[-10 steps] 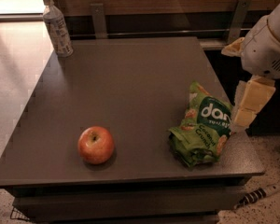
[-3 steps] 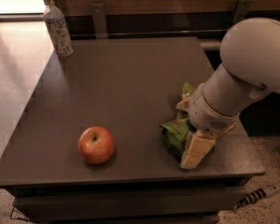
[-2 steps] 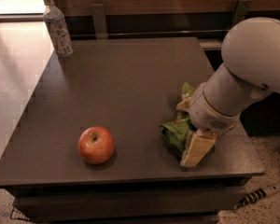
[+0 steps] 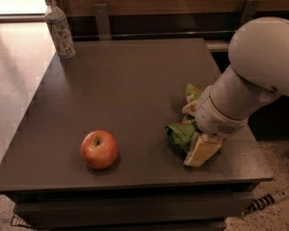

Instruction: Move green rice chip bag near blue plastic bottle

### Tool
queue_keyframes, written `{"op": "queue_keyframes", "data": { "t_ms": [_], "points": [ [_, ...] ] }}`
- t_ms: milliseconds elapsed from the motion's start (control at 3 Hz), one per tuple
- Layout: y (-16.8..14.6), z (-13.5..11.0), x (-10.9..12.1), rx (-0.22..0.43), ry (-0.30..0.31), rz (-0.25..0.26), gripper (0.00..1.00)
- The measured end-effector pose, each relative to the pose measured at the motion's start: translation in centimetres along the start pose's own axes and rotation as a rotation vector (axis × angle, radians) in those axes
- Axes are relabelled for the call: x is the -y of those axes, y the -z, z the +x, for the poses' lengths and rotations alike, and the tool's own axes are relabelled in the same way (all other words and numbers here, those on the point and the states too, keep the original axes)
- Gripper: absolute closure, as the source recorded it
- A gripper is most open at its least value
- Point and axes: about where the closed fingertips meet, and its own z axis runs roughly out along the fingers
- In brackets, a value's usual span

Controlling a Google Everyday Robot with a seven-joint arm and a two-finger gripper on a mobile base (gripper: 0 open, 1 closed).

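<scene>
End effector sits low on the green rice chip bag toward the table's 4 o'clock edge; it is clenched. The dark table fills most of the view. A white arm reaches in from 3 o'clock. The bag lies crumpled, well apart from the blue plastic bottle, which stands upright at the 11 o'clock corner. A red apple rests at 7 o'clock.

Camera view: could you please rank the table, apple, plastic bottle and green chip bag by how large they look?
Largest is the table.
The plastic bottle and apple look alike; the bottle stands farther off, so unranked.
The green chip bag shows least, mostly hidden beneath the claw, front right.
</scene>
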Motion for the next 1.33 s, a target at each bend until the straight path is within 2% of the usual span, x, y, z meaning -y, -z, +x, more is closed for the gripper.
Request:
{"op": "queue_keyframes", "data": {
  "t_ms": [667, 1333],
  "points": [
    [1.1, -0.2, 0.4, -0.021, 0.012, 0.017, 1.0],
    [10.3, 0.1, 2.0, -0.149, 0.049, 0.201, 1.0]
  ]
}}
